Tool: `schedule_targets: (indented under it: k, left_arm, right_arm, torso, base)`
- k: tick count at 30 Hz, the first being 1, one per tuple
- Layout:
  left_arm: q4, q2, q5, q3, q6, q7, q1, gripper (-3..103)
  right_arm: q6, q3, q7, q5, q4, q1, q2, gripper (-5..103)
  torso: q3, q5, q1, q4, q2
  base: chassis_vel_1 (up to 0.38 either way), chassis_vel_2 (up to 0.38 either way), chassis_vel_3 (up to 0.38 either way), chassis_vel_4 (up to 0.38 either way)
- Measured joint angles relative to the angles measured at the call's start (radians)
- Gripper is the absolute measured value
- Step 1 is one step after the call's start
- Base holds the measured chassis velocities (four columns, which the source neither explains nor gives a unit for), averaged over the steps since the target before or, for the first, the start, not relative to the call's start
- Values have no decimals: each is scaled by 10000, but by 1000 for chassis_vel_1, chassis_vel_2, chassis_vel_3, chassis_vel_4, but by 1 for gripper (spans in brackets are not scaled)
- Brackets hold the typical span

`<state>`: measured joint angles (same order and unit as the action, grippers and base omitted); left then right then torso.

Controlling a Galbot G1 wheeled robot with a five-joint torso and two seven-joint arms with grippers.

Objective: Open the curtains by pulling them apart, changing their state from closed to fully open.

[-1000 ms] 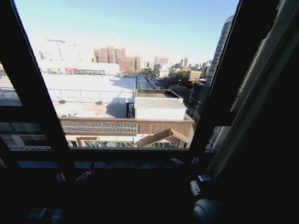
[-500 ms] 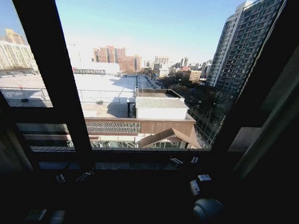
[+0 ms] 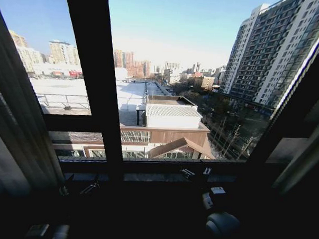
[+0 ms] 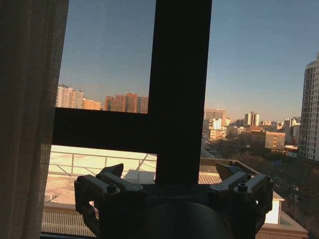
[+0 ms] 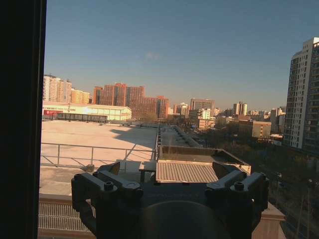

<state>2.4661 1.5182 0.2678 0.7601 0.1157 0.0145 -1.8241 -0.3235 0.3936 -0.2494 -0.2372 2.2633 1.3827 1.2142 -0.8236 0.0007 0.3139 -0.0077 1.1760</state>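
Along the left edge of the head view hangs one of the curtains point(image 3: 13, 123), a tall sheer cream fabric panel with many vertical pleats, spread wide and running out of view at the left, beside the dark metal window frame bars point(image 3: 93, 69); its partner point(image 3: 306, 152) appears as a pale folded strip at the far right, partly in shadow and hard to read. Between them the glass stands uncovered, showing a pale flat rooftop point(image 3: 86, 90) and a tall grey apartment tower point(image 3: 268, 50), so the curtains look drawn well apart, judging by how little fabric crosses the window. The left wrist view shows the same cream panel point(image 4: 27, 119) hanging close beside the left claw point(image 4: 172, 174), which is spread wide and grasps nothing, its fingers point(image 4: 112, 172) apart from the cloth. The right claw point(image 5: 169, 172) is likewise spread and empty, facing bare glass with only the dark frame bar point(image 5: 20, 119) at its side. Both arms sit low before the dark window sill point(image 3: 162, 167). The fabric looks thin, light and limp: it should slide along its rail with little force, but it would likely slip or bunch in a loose pinch and could snag or tear if yanked. A sensible hold would be the leading edge of the pleats, clamping several folds together at about claw height, and pulling sideways, not downward.
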Motion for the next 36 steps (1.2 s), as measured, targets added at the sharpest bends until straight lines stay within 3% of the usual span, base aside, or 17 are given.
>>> schedule_targets:
  k: [27, 36]
  left_arm:
    - [30, -11, -35, -91, 12, 8, 52, 100]
    - [25, 10, -12, -45, 12, 12, 144, 100]
  right_arm:
    - [234, 31, 153, 184, -177, -56, 63, 100]
    - [435, 31, 446, 140, -309, -43, 85, 100]
  torso:
    - [0, -8, 2, 1, 0]
    - [1, -1, 1, 1, 0]
  base:
    - [334, 340, -330, -340]
    - [71, 46, -67, -79]
